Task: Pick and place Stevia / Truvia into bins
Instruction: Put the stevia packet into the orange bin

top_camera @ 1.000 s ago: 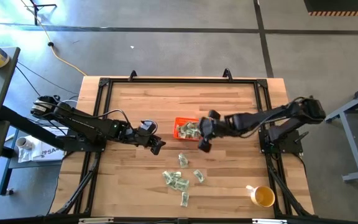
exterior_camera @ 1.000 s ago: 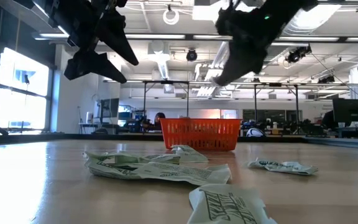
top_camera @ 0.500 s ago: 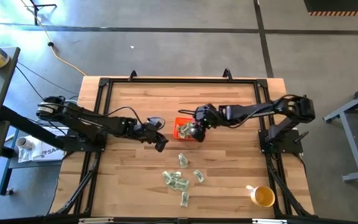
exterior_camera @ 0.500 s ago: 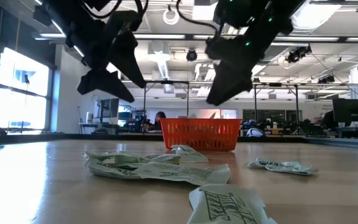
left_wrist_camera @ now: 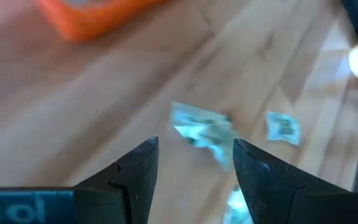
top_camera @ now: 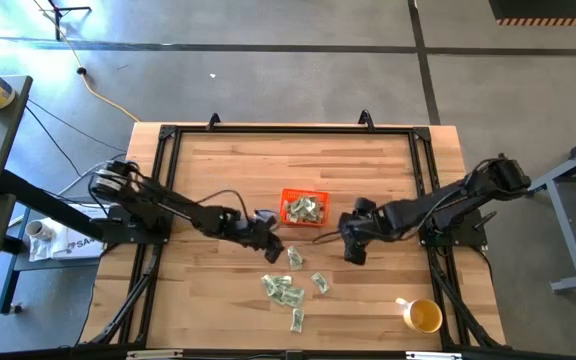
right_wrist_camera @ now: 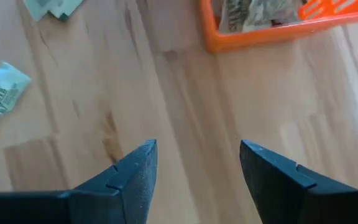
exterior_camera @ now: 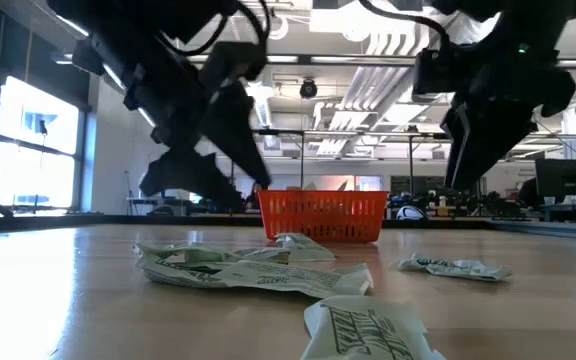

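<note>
Midway through the sorting job: several green-and-white Stevia packets (top_camera: 304, 208) already lie in the orange bin (top_camera: 288, 195) at the centre of the wooden table (top_camera: 218, 165), while roughly half a dozen loose packets (top_camera: 286, 292) remain scattered on the near side. The left gripper (top_camera: 269, 245), fingers spread and empty, hangs just left of the nearest stray packet (top_camera: 295, 258), apparently lining up a pick, though its height above the wood is hard to judge. The right gripper (top_camera: 353, 250), also spread with nothing between its fingers, sits right of the bin over bare wood. A yellow mug (top_camera: 423, 316) stands untouched at the near right corner.
</note>
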`<act>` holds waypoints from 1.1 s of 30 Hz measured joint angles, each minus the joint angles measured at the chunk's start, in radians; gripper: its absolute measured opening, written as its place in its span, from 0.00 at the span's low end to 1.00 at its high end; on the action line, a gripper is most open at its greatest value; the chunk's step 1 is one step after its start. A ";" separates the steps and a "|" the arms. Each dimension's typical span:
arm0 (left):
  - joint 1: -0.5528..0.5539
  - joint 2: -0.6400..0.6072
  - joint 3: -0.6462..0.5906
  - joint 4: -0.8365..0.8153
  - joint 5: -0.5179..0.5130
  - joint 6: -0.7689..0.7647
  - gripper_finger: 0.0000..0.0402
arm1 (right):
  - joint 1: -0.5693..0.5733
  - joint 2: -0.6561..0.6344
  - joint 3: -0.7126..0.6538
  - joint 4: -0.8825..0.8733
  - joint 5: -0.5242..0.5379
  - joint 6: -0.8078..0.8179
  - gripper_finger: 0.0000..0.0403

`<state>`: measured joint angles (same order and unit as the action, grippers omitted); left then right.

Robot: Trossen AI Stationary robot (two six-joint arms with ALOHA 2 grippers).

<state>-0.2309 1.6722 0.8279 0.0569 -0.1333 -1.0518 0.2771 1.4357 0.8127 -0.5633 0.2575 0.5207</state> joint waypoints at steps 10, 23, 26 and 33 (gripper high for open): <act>-0.107 0.121 0.236 -0.134 -0.211 -0.034 0.60 | 0.098 0.037 -0.010 0.101 0.024 0.005 0.55; -0.186 0.145 0.392 -0.381 -0.164 -0.010 0.60 | 0.275 0.202 -0.010 0.431 -0.012 -0.021 0.55; -0.234 0.141 0.387 -0.458 -0.177 -0.008 0.60 | 0.300 0.244 -0.010 0.516 0.013 0.002 0.55; -0.293 0.137 0.389 -0.610 -0.184 -0.035 0.60 | 0.305 0.372 0.055 0.605 0.079 -0.012 0.55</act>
<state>-0.5236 1.8091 1.2171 -0.5530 -0.3169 -1.0872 0.5823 1.8082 0.8679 0.0413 0.3369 0.5085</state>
